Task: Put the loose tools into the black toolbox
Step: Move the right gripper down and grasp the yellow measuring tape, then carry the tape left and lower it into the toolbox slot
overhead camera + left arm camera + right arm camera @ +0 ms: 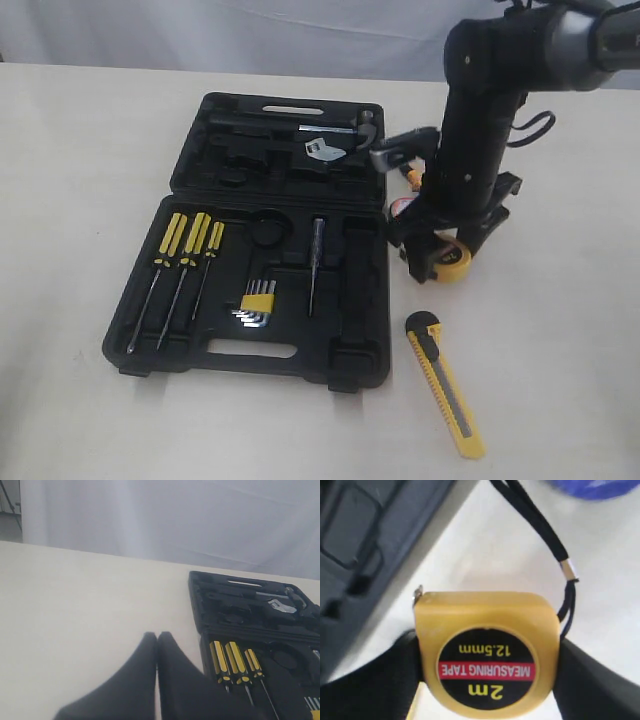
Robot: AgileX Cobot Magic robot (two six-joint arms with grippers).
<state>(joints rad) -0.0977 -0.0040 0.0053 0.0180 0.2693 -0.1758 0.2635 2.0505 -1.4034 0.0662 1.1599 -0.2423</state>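
The yellow-and-black tape measure (487, 650) is held above the table just right of the open black toolbox (375, 300). My right gripper (487, 655) holds it, with one black finger against each side of its case. The exterior view shows the tape measure (452, 263) in that gripper (445, 255). A long yellow utility knife (445, 383) lies nearer the front. The pliers (405, 160) and the tape roll (400, 207) sit behind the arm, partly hidden. My left gripper (157, 637) is shut and empty over bare table left of the toolbox (197, 605).
In the toolbox's tray sit three yellow-handled screwdrivers (185, 240), a hex key set (258, 303) and a thin tester screwdriver (315, 262). The lid (280, 150) lies open flat behind the tray. The tape measure's black wrist cord (540, 530) trails over the table.
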